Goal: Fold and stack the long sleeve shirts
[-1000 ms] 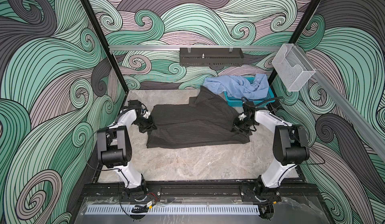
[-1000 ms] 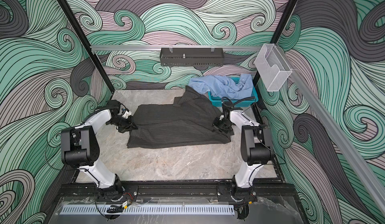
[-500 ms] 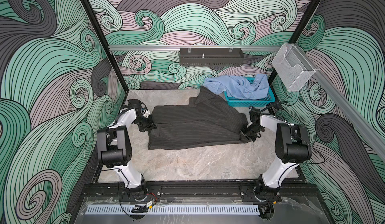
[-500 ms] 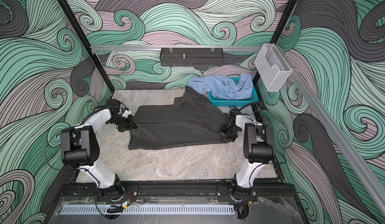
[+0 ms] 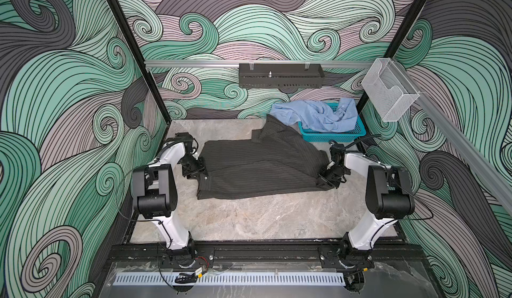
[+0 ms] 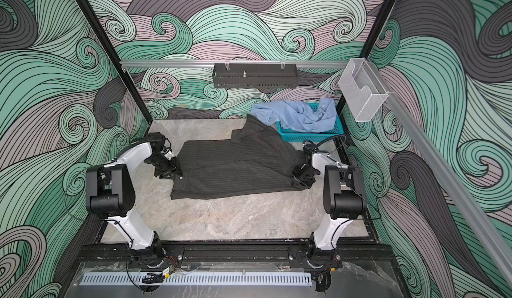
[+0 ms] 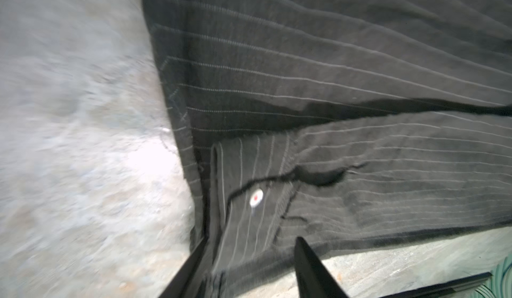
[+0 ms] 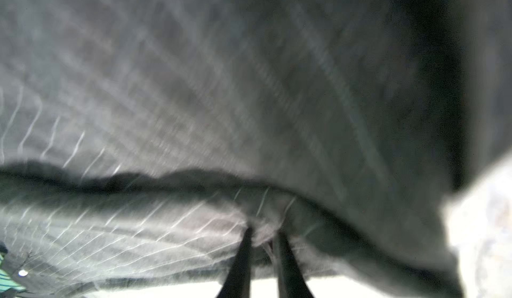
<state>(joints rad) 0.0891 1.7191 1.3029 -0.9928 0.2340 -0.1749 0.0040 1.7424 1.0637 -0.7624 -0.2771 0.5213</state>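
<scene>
The dark charcoal pinstriped shirt [image 5: 263,166] [image 6: 238,166] lies folded flat in the middle of the table, one corner reaching up to the basket. At its left edge my left gripper [image 5: 198,172] [image 7: 252,239] is open, with the buttoned cuff [image 7: 256,196] lying loose between the parted fingers. My right gripper [image 5: 327,180] [image 8: 263,231] sits at the shirt's right edge, its jaws slightly apart around a small bunch of the cloth [image 8: 221,88]. The light blue shirt [image 5: 318,115] [image 6: 299,113] is crumpled in the basket and spills over its left rim.
A teal perforated basket [image 5: 332,137] [image 6: 310,136] stands at the back right against the wall. A black rack [image 5: 279,75] and a clear holder [image 5: 388,97] hang on the rail above. Bare marble tabletop [image 5: 263,219] lies in front of the shirt.
The right gripper dragged the shirt's right edge outward and toward the front, then its jaws parted. The left gripper opened and let go of the cuff.
</scene>
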